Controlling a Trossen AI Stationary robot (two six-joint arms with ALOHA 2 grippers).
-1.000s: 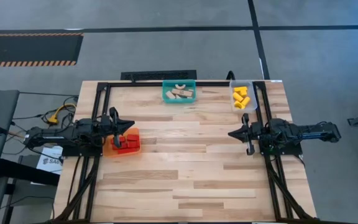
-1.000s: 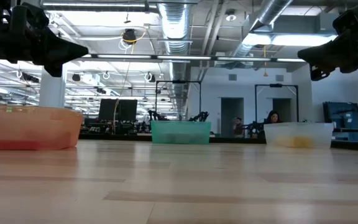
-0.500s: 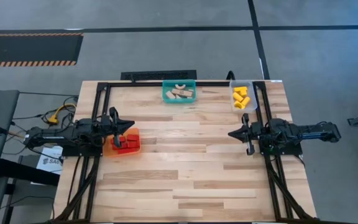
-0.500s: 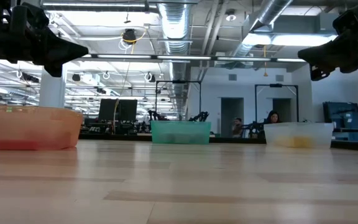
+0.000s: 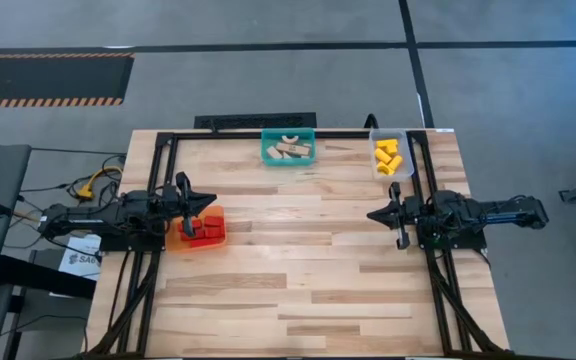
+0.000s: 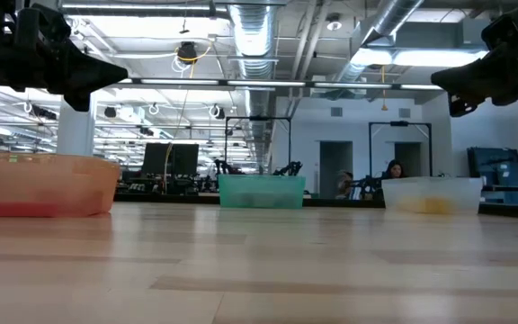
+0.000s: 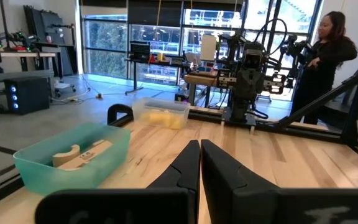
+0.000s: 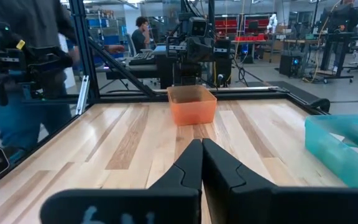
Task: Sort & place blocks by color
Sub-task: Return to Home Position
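Nothing moved: left pincer (image 5: pixel 211 202) over orange bin (image 5: pixel 196 247), right pincer (image 5: pixel 371 214) opposite; both pressed together, empty.

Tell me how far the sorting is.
Done: red blocks lie in the orange bin, pale wood blocks in the teal bin, yellow blocks in the clear bin. In hand: nothing; the left tool by the orange bin and the right tool near the table's right edge are shut, empty. Left: no loose block shows on the table.

table (image 5: pixel 298 270) middle open for passage; orange bin (image 5: pixel 197 246), teal bin (image 5: pixel 265 150), clear bin (image 5: pixel 388 135) hug edges
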